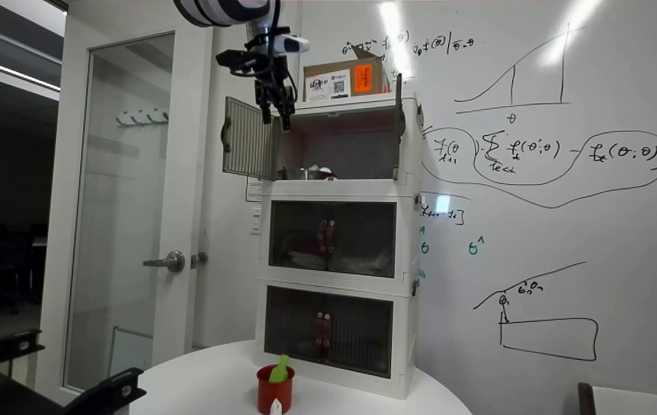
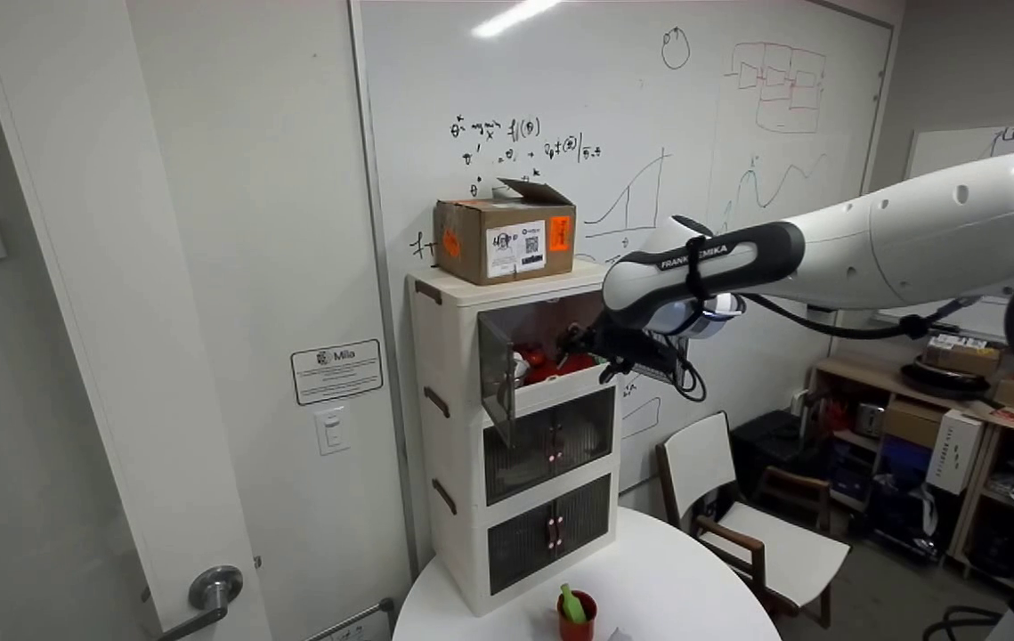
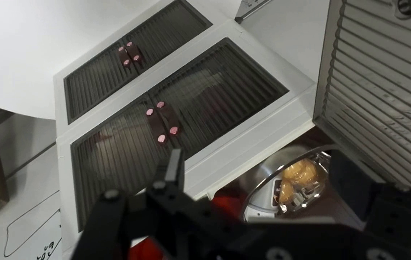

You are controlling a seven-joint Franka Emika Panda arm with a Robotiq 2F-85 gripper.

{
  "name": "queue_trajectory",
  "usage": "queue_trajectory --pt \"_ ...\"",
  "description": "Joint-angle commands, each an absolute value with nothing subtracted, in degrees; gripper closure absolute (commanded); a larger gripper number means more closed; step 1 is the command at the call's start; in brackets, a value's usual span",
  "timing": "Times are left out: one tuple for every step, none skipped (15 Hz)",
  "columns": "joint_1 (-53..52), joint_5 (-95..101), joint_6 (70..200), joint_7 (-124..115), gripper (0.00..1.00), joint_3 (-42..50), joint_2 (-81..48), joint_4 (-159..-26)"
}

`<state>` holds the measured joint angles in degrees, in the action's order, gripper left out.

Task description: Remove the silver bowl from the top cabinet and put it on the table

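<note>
Silver bowl (image 1: 303, 174) sits inside the top cabinet (image 1: 351, 138), towards the left and beside the swung-out left door (image 1: 247, 138). Its thin, shiny metal should prove light and stiff but slippery, so the near rim looks the best place to pinch. Outside the cabinet hangs the claw (image 1: 276, 123), angled downward, fingers (image 3: 174, 169) parted with nothing between them; the bench (image 1: 207, 374) lies well below.

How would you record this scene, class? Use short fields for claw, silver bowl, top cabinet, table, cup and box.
Claw: open, holding nothing
Silver bowl: inside the top cabinet
Top cabinet: both doors open
Table: round, white; bears the cabinet stack
Red cup: on the table, green object inside
Cardboard box: on top of the stack
</note>
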<state>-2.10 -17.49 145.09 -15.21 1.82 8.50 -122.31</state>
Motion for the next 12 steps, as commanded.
queue_trajectory --pt "-1.6 -18.4 148.9 -21.6 0.0 0.1 1.0 -114.6" --pt "-1.8 -18.3 151.4 -22.0 0.0 -0.2 0.2 -114.3" --pt "-1.5 -17.5 148.4 -19.9 0.0 0.2 3.5 -117.4" --pt "-1.6 -17.4 149.0 -20.2 0.0 0.0 2.5 -116.9" --pt "-1.6 -17.4 149.0 -20.2 0.0 0.0 2.3 -116.9" --pt "-1.6 -17.4 149.0 -20.2 0.0 0.0 2.3 -117.0" --pt "-1.5 -17.4 148.9 -20.2 0.0 0.0 2.5 -117.0" --pt "-1.4 -17.4 148.9 -20.2 0.0 0.0 2.6 -117.0" --pt "-1.4 -17.4 148.9 -20.1 0.0 0.0 2.6 -117.0" --pt "-1.4 -17.4 148.9 -20.1 0.0 0.0 2.6 -117.0" --pt "-1.8 -20.9 149.9 -18.2 0.0 0.0 2.4 -117.1" --pt "-1.8 -23.8 152.4 -17.5 0.0 0.2 1.8 -117.6"
